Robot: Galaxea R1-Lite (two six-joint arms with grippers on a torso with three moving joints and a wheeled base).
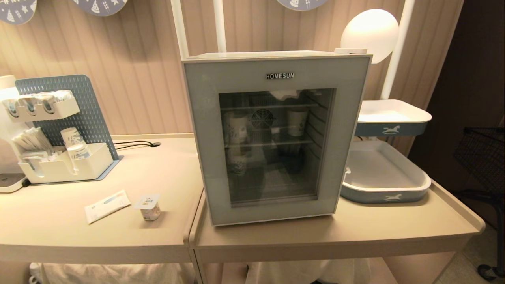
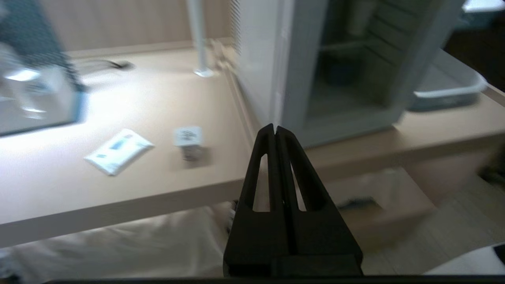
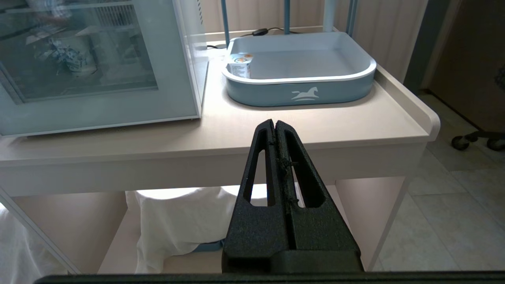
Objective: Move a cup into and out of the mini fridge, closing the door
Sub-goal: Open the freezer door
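Cup on the table left of the closed mini fridge, both grippers empty.

The cup [image 1: 149, 208] stands upright near the table's [image 1: 59, 232] front edge, just right of a flat white packet [image 1: 107, 205] and left of the mini fridge [image 1: 276, 138], whose door [image 1: 205, 157] is shut. The left gripper [image 2: 275, 130], fingers pressed together, hangs off the table's near edge, the cup farther in and to its left. The right gripper [image 3: 275, 124], fingers also together, is before the blue tray [image 3: 300, 92].

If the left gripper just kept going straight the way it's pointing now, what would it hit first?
Probably the mini fridge. The left gripper, fingers shut, hangs below and short of the table edge, its tips lined up with the fridge's front left corner by the door. The cup sits off that line; depth is uncertain.
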